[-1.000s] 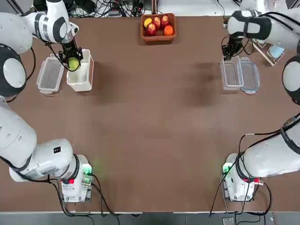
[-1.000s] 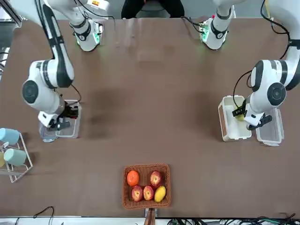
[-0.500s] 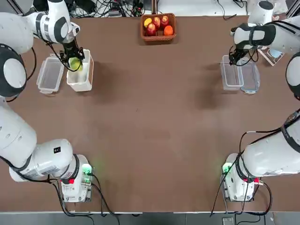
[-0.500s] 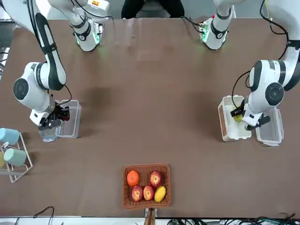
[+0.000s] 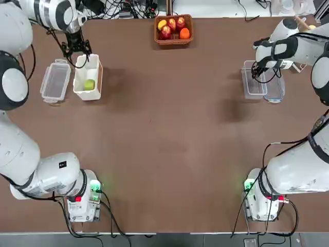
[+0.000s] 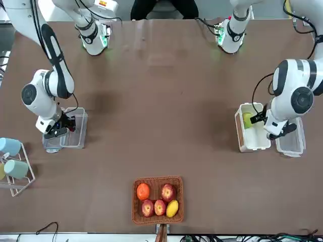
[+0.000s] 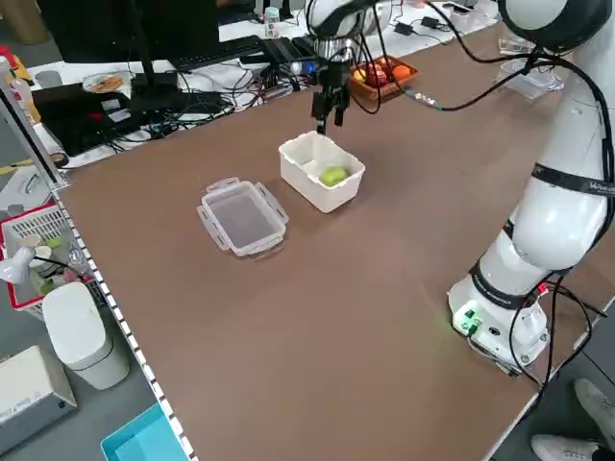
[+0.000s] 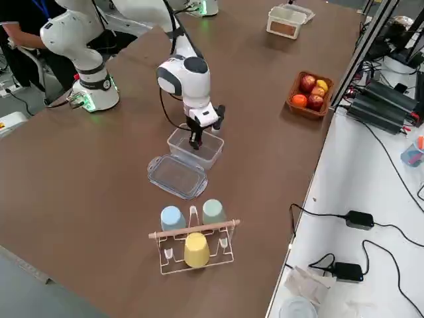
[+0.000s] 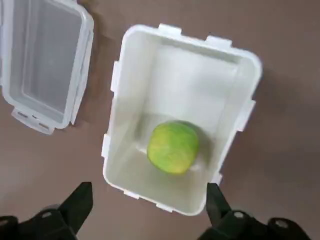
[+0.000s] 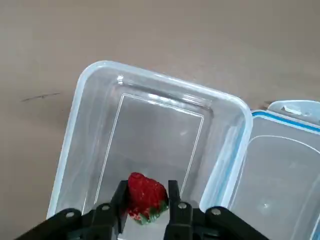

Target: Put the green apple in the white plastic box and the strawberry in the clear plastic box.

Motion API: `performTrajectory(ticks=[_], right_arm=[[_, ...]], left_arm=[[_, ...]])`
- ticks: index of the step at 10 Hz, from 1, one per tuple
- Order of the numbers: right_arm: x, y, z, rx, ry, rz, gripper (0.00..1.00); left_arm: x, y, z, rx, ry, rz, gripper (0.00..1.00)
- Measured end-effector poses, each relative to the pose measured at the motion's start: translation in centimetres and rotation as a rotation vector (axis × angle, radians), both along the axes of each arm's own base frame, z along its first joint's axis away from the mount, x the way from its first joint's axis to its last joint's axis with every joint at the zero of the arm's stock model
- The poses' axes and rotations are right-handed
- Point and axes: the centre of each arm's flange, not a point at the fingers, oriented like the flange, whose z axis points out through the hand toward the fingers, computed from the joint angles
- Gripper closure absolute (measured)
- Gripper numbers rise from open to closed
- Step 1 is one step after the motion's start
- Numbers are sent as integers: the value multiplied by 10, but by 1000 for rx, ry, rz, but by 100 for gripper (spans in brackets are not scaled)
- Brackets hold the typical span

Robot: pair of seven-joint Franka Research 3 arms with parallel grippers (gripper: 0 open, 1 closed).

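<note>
While the green apple lies inside the white plastic box, our spread, empty left gripper hovers above. Our right gripper pinches the strawberry over the clear plastic box, one lid touching it.

Yellow-green apple, white box, red strawberry

The top view looks straight down on the whole tabletop, arm bases at its lower edge; the front view faces them from across it. Both share the fruit basket. Each side view looks down diagonally from a raised corner. The wrist views sit close above the white plastic box and the clear plastic box
</note>
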Motion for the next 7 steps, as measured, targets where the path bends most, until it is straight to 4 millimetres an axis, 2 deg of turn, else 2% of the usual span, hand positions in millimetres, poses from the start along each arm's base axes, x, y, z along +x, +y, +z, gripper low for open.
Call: performTrajectory(ticks=[2,3,4,6,7], right_arm=[[-2,1,-5,0,1,2,63],[-2,1,-6,0,2,2,61],[-2,1,-7,0,3,2,52],[-2,1,-7,0,3,2,47],[-2,1,-7,0,3,3,47]], left_arm=[[6,-23,62,-42,-37,-4,0],[8,-26,94,-95,-49,-25,0],[10,-22,123,-131,-59,-75,0],[12,-15,162,-148,-84,-156,0],[8,-21,181,-140,-106,-191,0]])
